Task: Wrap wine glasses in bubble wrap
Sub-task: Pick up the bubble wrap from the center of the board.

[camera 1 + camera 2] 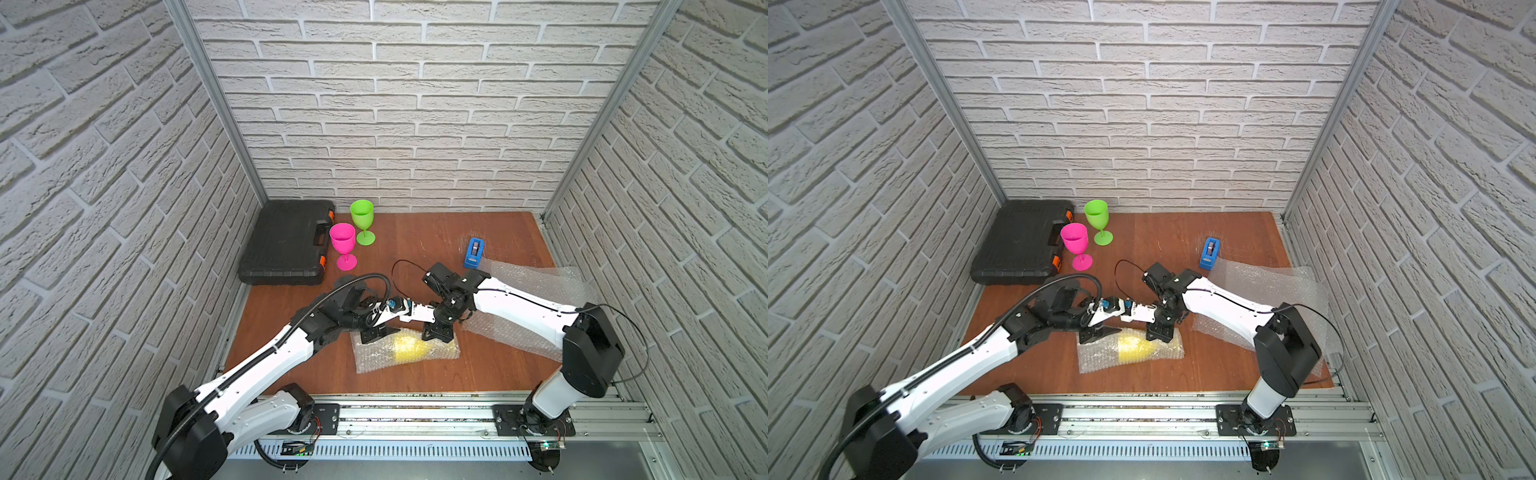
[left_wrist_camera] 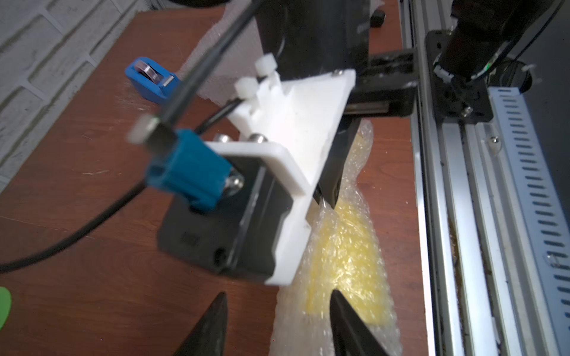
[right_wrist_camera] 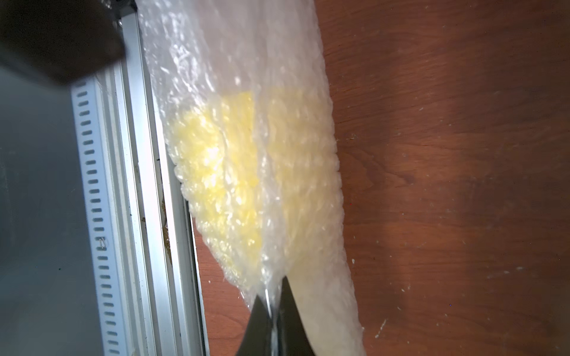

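Toward the bundle's right end, the right hand (image 3: 273, 297) is pressed together on a fold of bubble wrap (image 3: 234, 61); the left hand (image 2: 279, 295), spread, hangs over the left end; between them lies the wrapped yellow glass (image 1: 409, 348), long axis along the table's (image 1: 478, 376) front edge.

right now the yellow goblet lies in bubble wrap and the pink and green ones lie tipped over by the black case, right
No: the pink goblet and green goblet stand upright by the black case, as both top views show. The yellow goblet does lie in bubble wrap.
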You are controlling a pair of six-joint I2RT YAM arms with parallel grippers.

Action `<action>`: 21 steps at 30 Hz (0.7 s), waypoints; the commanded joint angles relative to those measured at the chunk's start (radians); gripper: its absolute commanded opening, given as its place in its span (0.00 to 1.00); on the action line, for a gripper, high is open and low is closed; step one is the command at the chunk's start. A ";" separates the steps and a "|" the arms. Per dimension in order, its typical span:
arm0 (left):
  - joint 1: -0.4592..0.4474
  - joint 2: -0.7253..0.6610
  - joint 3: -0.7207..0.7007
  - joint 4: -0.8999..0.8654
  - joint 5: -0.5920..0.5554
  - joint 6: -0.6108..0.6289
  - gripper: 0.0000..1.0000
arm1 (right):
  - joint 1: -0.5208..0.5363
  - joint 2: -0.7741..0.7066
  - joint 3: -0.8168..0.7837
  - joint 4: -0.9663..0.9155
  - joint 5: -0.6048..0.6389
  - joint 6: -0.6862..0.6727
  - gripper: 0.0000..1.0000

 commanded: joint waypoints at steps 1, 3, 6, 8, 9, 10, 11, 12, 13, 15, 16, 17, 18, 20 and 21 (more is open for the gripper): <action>0.015 -0.096 0.036 -0.038 -0.003 -0.061 0.65 | -0.041 -0.120 -0.047 0.155 -0.036 0.070 0.03; 0.022 -0.158 0.047 -0.064 -0.009 -0.091 0.73 | -0.069 -0.189 -0.088 0.228 -0.052 0.092 0.03; 0.034 -0.240 0.052 -0.085 -0.054 -0.140 0.82 | -0.090 -0.290 -0.142 0.333 -0.061 0.119 0.03; 0.040 -0.307 0.043 -0.087 -0.094 -0.173 0.84 | -0.098 -0.344 -0.165 0.380 -0.045 0.127 0.03; 0.046 -0.343 0.033 -0.088 -0.099 -0.186 0.86 | -0.099 -0.367 -0.172 0.391 -0.038 0.126 0.03; 0.049 -0.377 0.022 -0.085 -0.102 -0.194 0.88 | -0.102 -0.383 -0.176 0.394 -0.038 0.124 0.03; 0.055 -0.417 0.007 -0.081 -0.106 -0.203 0.89 | -0.104 -0.398 -0.175 0.393 -0.045 0.118 0.03; 0.061 -0.459 -0.009 -0.076 -0.112 -0.209 0.91 | -0.105 -0.407 -0.170 0.385 -0.053 0.115 0.03; 0.065 -0.490 -0.021 -0.074 -0.121 -0.211 0.92 | -0.107 -0.414 -0.167 0.377 -0.063 0.111 0.03; 0.077 -0.549 -0.042 -0.081 -0.147 -0.215 0.95 | -0.108 -0.428 -0.158 0.357 -0.096 0.098 0.03; 0.082 -0.565 -0.046 -0.089 -0.162 -0.215 0.96 | -0.107 -0.434 -0.155 0.350 -0.109 0.093 0.03; 0.085 -0.579 -0.045 -0.100 -0.186 -0.215 0.97 | -0.108 -0.442 -0.153 0.344 -0.124 0.089 0.03; 0.089 -0.589 -0.043 -0.109 -0.202 -0.215 0.98 | -0.108 -0.448 -0.152 0.337 -0.137 0.082 0.03; 0.095 -0.598 -0.039 -0.117 -0.200 -0.208 0.98 | -0.107 -0.451 -0.146 0.311 -0.165 0.058 0.03; 0.097 -0.597 -0.034 -0.116 -0.193 -0.208 0.98 | -0.109 -0.450 -0.141 0.296 -0.176 0.043 0.03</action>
